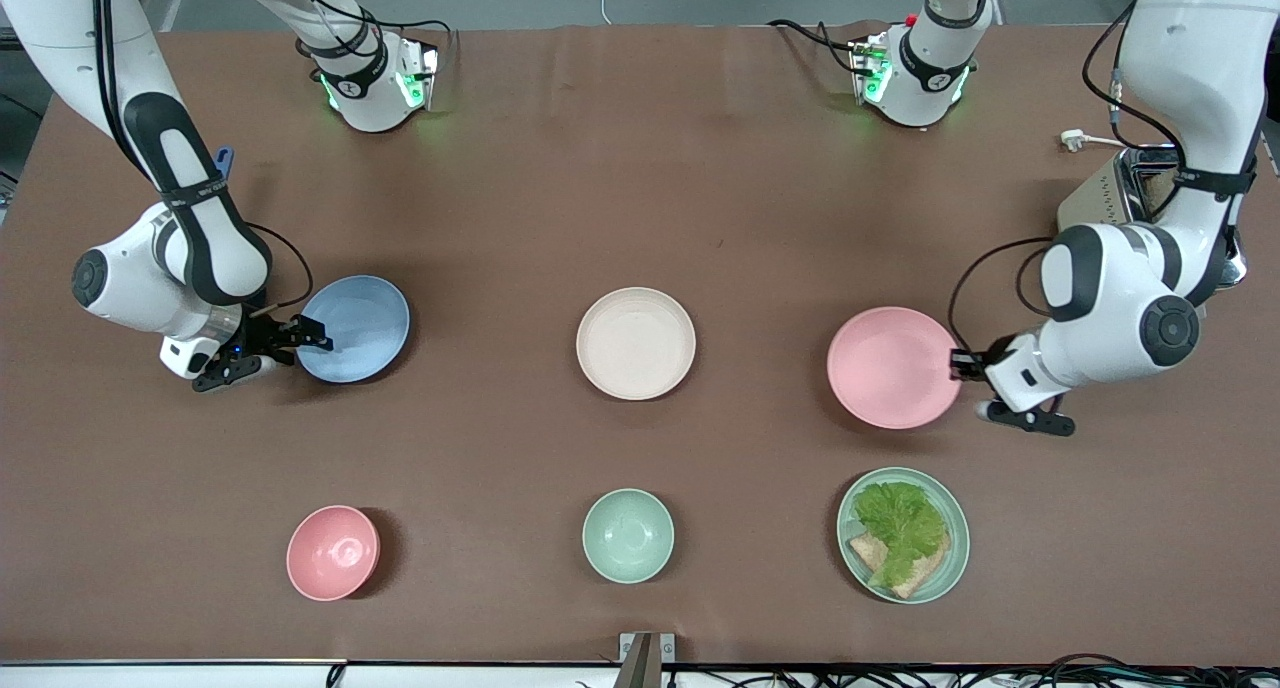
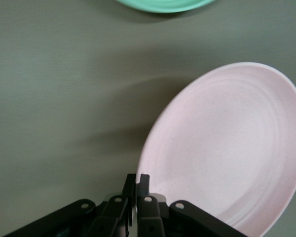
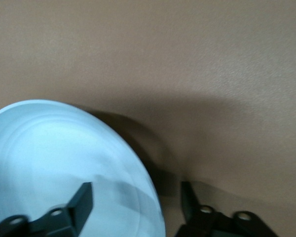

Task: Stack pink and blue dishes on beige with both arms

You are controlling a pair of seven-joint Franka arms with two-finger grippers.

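The beige plate (image 1: 636, 343) lies at the table's middle. The pink plate (image 1: 890, 366) sits beside it toward the left arm's end. My left gripper (image 1: 962, 365) is shut on its rim. In the left wrist view the two fingers (image 2: 144, 183) pinch the pink plate (image 2: 232, 148) at its edge, the left gripper (image 2: 137, 185) being shut there. The blue plate (image 1: 355, 328) lies toward the right arm's end. My right gripper (image 1: 305, 333) stands open astride its rim. In the right wrist view the right gripper (image 3: 136, 192) has one finger over the blue plate (image 3: 54, 158) and one outside it.
Nearer the front camera stand a deep pink bowl (image 1: 333, 553), a mint-green bowl (image 1: 628, 535) and a pale green plate (image 1: 955, 558) holding lettuce and bread. A metal toaster (image 1: 1135, 193) stands at the left arm's end. The green plate's edge (image 2: 163, 4) shows in the left wrist view.
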